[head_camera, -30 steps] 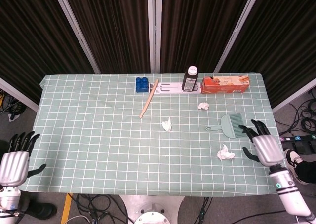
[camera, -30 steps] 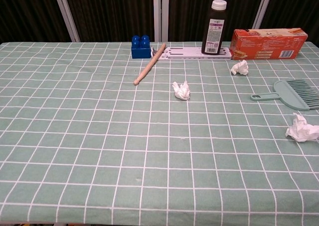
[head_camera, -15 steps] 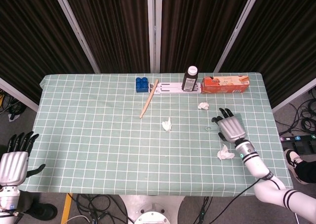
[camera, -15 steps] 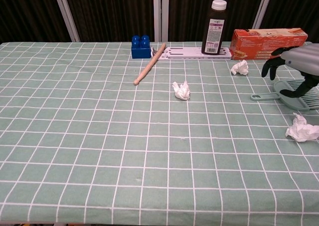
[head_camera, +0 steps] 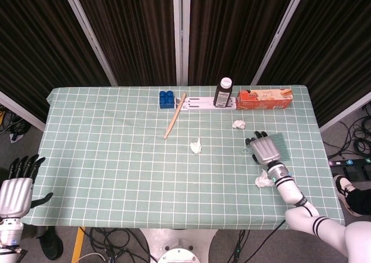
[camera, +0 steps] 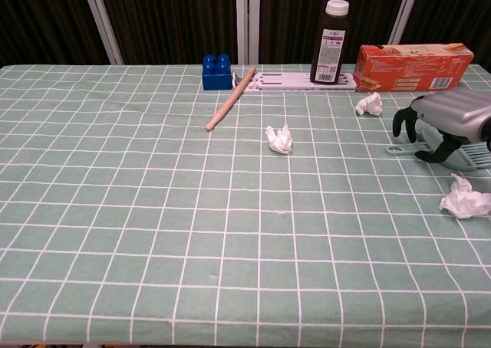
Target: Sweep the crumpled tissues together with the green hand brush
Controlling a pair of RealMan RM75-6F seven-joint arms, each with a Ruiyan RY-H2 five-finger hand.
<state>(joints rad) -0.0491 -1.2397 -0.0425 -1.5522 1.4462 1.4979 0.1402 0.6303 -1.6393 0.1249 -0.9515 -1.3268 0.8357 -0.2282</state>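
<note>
Lying crosswise, handle leftward, the green hand brush (camera: 460,153) sits under the closing right robot hand (camera: 449,119).

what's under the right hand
The green hand brush lies on the table beneath the right hand. Its handle end and bristles show; its middle is covered, so any grip cannot be seen.

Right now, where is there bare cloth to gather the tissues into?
Bare cloth spans the near middle, bordered by the wooden stick and middle tissue behind, and the near tissue at right. Crowded: the back edge with blue block, bottle, orange box, and around the green brush under the right robot hand.
</note>
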